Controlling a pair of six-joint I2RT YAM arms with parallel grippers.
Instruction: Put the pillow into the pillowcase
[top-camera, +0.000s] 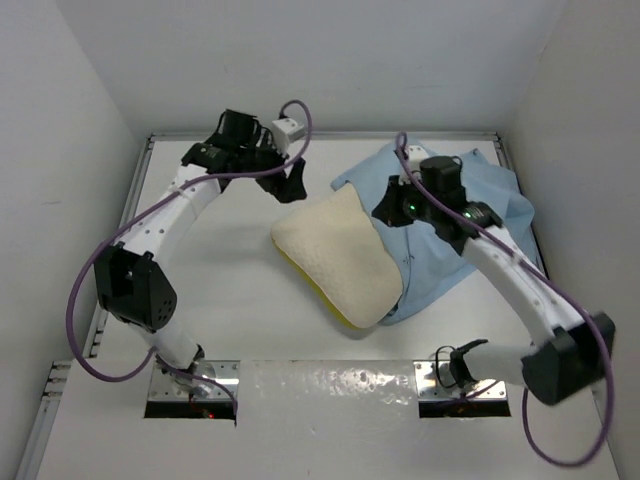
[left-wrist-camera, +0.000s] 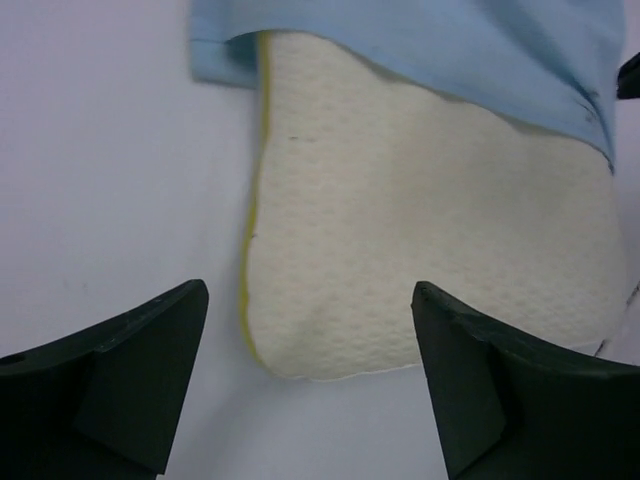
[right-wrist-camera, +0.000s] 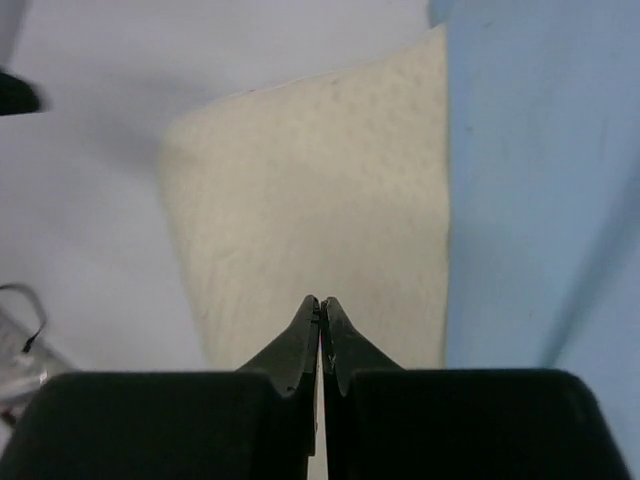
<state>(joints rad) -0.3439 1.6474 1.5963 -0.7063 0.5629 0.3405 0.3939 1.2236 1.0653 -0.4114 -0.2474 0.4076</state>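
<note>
The cream-white pillow (top-camera: 335, 255) lies at the table's middle with yellow trim along its near edge. Its right part is under the light blue pillowcase (top-camera: 480, 200), which spreads out to the back right. My left gripper (top-camera: 293, 180) is open and empty, hovering just behind the pillow's far left corner. In the left wrist view the pillow (left-wrist-camera: 420, 230) fills the space ahead of the left gripper (left-wrist-camera: 308, 295), with the pillowcase (left-wrist-camera: 450, 50) covering its far end. My right gripper (right-wrist-camera: 320, 300) is shut and empty above the pillow (right-wrist-camera: 300, 180), beside the pillowcase's edge (right-wrist-camera: 540, 180).
White walls enclose the table on the left, back and right. Metal rails run along the table's left edge (top-camera: 110, 300). The arm bases' mounting plates (top-camera: 190, 385) sit at the near edge. Bare white table lies left of the pillow.
</note>
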